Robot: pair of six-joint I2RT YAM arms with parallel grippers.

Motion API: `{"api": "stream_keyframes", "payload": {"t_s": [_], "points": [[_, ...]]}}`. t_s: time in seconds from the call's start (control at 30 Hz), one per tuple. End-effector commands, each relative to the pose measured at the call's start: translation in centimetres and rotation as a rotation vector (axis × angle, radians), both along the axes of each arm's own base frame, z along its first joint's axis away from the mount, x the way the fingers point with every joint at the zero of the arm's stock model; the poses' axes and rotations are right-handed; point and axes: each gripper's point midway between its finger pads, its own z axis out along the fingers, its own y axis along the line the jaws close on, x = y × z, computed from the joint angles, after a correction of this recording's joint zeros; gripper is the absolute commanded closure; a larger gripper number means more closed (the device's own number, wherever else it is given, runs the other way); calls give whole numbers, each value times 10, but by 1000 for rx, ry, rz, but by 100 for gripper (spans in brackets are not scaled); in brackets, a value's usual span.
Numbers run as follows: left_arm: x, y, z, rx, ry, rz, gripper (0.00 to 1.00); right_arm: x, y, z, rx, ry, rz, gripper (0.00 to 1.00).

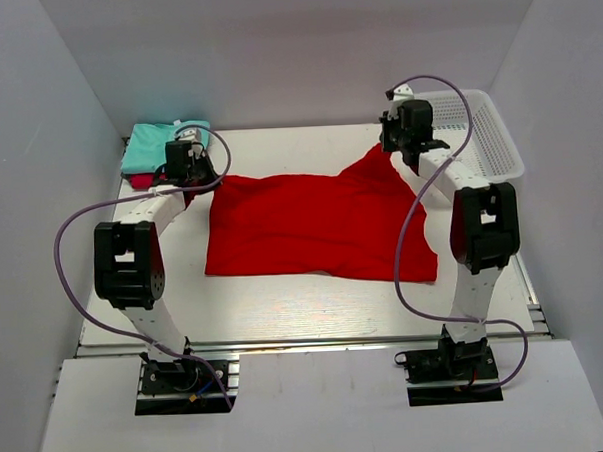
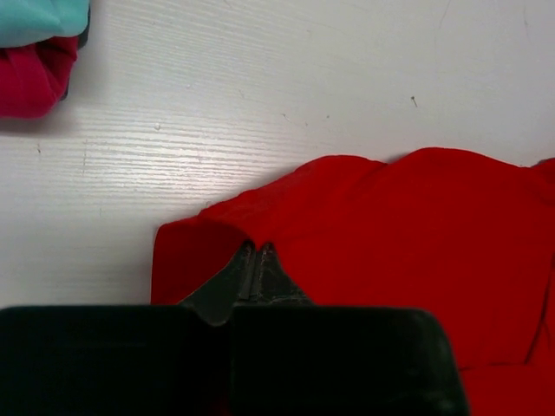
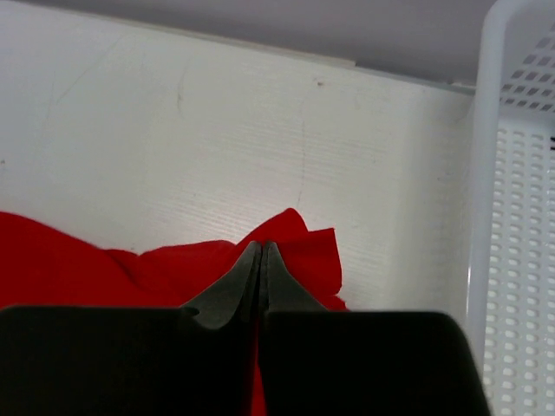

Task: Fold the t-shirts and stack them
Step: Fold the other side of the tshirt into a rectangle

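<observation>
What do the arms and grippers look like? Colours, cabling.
Both alike: left arm and right arm have white links, black joint housings and black base plates. A purple-grey cable loops along each. The left gripper and right gripper have black blocky bodies and dark grey fingers tapering to thin tips. No markings visible.

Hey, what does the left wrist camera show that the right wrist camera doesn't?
Only the left wrist view: the mint t-shirt stacked on the crimson-pink t-shirt in the top left corner, and the left gripper shut on an edge of the red t-shirt.
Only the right wrist view: the white mesh basket along the right side, and the right gripper shut on a bunched corner of that shirt.
Both: the red t-shirt lying on the white table, pinched between closed fingers.
</observation>
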Motion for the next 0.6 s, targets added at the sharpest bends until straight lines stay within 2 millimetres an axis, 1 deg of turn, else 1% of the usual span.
{"api": "stream_keyframes", "payload": {"t_s": [0.0, 0.03, 0.07, 0.1, 0.13, 0.17, 0.2, 0.23, 0.27, 0.3, 0.33, 0.37, 0.4, 0.43, 0.47, 0.5, 0.53, 0.57], "points": [[-4, -8, 17, -12, -46, -44, 100, -10, 0, 34, -3, -95, 32, 100], [-7, -8, 12, -11, -35, -44, 100, -16, -1, 34, -1, -95, 35, 100], [-9, -8, 18, -12, -52, -44, 100, -19, -4, 44, -4, -120, 19, 100], [-11, -6, 19, -6, -52, -36, 100, -25, -6, 37, -5, -103, 15, 100], [-13, -6, 20, -6, -60, -35, 100, -33, -8, 45, -3, -115, 10, 100], [-16, -5, 19, -7, -61, -35, 100, -35, -12, 46, -5, -123, -6, 100], [-20, -5, 25, -7, -74, -36, 100, -39, -13, 45, -5, -119, -10, 100], [-21, -3, 28, -3, -86, -28, 100, -50, -16, 47, -7, -120, -16, 100], [-27, -3, 23, -2, -74, -28, 100, -54, -18, 47, -6, -118, -23, 100], [-29, 2, 23, 13, -75, -5, 100, -62, -18, 39, -8, -102, -21, 100], [-29, 4, 33, 19, -98, 7, 100, -70, -25, 41, -10, -108, -58, 100], [-36, 10, 24, 37, -75, 30, 100, -74, -31, 51, -9, -130, -88, 100], [-39, 10, 25, 45, -78, 26, 100, -84, -34, 46, -11, -115, -100, 100], [-42, 13, 30, 59, -94, 30, 100, -90, -42, 37, -25, -97, -132, 100], [-47, 15, 26, 66, -85, 39, 100, -99, -43, 35, -2, -85, -147, 100], [-48, 16, 27, 82, -99, 28, 100, -106, -45, 40, 3, -93, -153, 100], [-50, 19, 28, 96, -103, 29, 100, -116, -47, 25, 11, -56, -168, 100], [-53, 22, 26, 108, -99, 46, 100, -123, -47, 39, 24, -86, -169, 100]]}}
